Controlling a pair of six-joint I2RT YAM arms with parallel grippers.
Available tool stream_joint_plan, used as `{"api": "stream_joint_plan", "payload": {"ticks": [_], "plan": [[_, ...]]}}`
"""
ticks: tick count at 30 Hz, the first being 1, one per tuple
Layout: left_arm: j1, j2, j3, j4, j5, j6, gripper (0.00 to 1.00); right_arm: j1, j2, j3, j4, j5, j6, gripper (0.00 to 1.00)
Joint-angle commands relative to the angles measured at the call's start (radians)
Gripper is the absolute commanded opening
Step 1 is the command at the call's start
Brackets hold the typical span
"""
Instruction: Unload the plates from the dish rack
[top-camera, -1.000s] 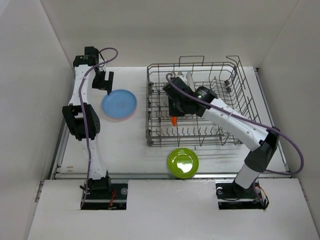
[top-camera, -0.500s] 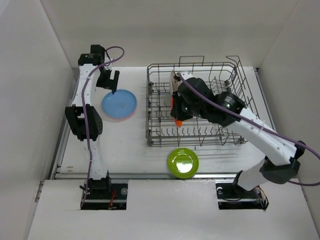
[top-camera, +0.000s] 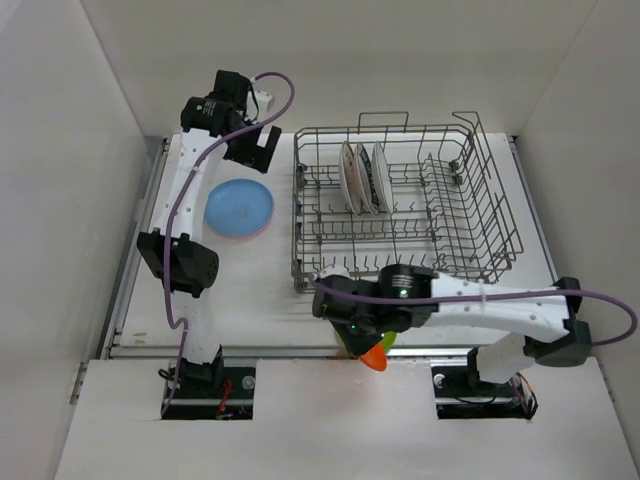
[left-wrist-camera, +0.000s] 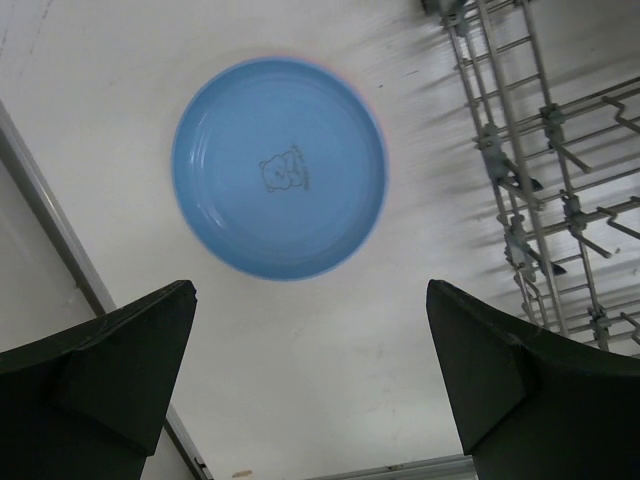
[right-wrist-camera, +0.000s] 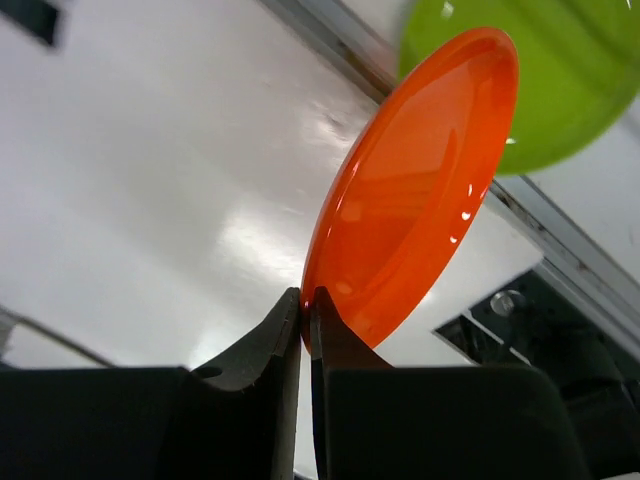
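Note:
My right gripper (top-camera: 368, 338) is shut on the rim of a glossy orange plate (top-camera: 374, 355), holding it on edge above the table's near edge; in the right wrist view the plate (right-wrist-camera: 420, 190) stands between my pinched fingers (right-wrist-camera: 306, 330), over the yellow-green plate (right-wrist-camera: 560, 80). That yellow-green plate (top-camera: 390, 338) is mostly hidden under the arm. My left gripper (top-camera: 258, 146) is open and empty, raised above the blue plate (top-camera: 238, 207), which lies on a pink one; the left wrist view also shows the blue plate (left-wrist-camera: 279, 180). Three white plates stand in the grey wire dish rack (top-camera: 470, 205).
The dish rack's wires (left-wrist-camera: 530, 190) run along the right side of the left wrist view. A metal rail (top-camera: 250, 350) lines the table's near edge. White walls close in the table on the left, back and right.
My right arm lifted the orange plate out of the rack and swung it to the near edge over the yellow-green plate. My left gripper rose and moved right, toward the rack's back left corner.

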Motion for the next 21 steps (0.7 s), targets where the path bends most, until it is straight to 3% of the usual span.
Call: {"api": "stream_joint_plan", "payload": {"ticks": [1, 9, 11, 13, 16, 19, 21], "plan": [[-0.014, -0.066, 0.033, 0.001, 0.01, 0.015, 1.0, -0.005, 0.041, -0.053, -0.083, 0.064, 0.078, 0.0], [-0.05, -0.076, 0.024, -0.01, -0.026, 0.024, 1.0, -0.05, 0.222, -0.102, -0.083, 0.334, 0.09, 0.0], [-0.05, -0.076, 0.024, -0.019, -0.027, 0.024, 1.0, -0.061, 0.243, -0.112, -0.049, 0.344, 0.055, 0.03], [-0.06, -0.076, 0.024, -0.019, -0.036, 0.024, 1.0, -0.072, 0.266, -0.128, -0.022, 0.344, 0.026, 0.2], [-0.06, -0.076, 0.024, -0.019, -0.036, 0.024, 1.0, -0.072, 0.288, -0.14, -0.008, 0.299, 0.006, 0.61], [-0.072, -0.076, 0.024, -0.028, -0.036, 0.024, 1.0, -0.072, 0.257, -0.128, 0.055, 0.214, -0.06, 0.78], [-0.102, -0.076, 0.024, -0.028, -0.046, 0.034, 1.0, -0.072, 0.215, -0.079, 0.066, 0.202, -0.071, 0.8]]}}
